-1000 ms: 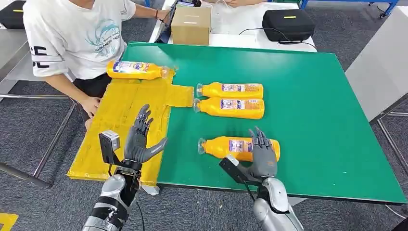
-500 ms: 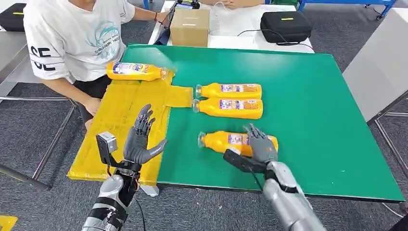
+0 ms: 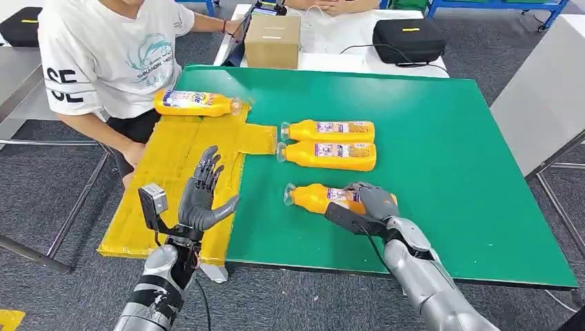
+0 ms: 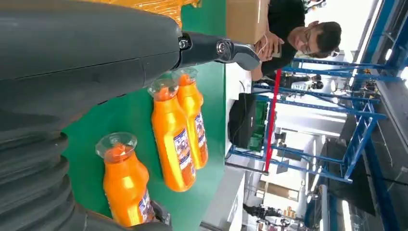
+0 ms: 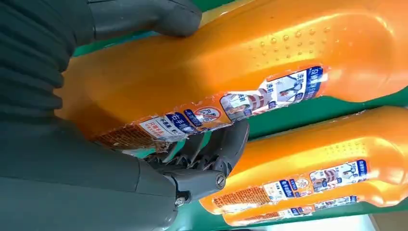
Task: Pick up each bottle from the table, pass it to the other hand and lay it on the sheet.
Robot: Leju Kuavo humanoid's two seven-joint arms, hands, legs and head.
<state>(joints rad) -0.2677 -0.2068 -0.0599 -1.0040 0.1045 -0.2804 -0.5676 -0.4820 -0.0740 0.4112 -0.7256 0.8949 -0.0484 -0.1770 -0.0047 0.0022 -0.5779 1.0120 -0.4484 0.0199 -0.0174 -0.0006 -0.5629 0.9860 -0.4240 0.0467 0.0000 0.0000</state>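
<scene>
Grey fingers of the right hand are curled around the near bottle, thumb on one side of the body and the darker fingers wrapped under the label on the other, so that hand has a grip on it. The bottle lies on its side on the green table, cap pointing toward the sheet, and I can't tell if it's lifted at all.

The left hand is up over the yellow sheet, palm upright, fingers spread and thumb sticking out toward the table. Nothing in it.

Just past the gripped bottle are two more bottles lying side by side, touching, caps facing the sheet and right at the sheet's little tab. You can see them in the left wrist view too, caps toward the camera. Another bottle already lies on the far end of the sheet, cap pointing toward the table.

A person in a white t-shirt sits at the sheet's far-left side with one hand near its edge. Behind the table there's a cardboard box and a black case.
</scene>
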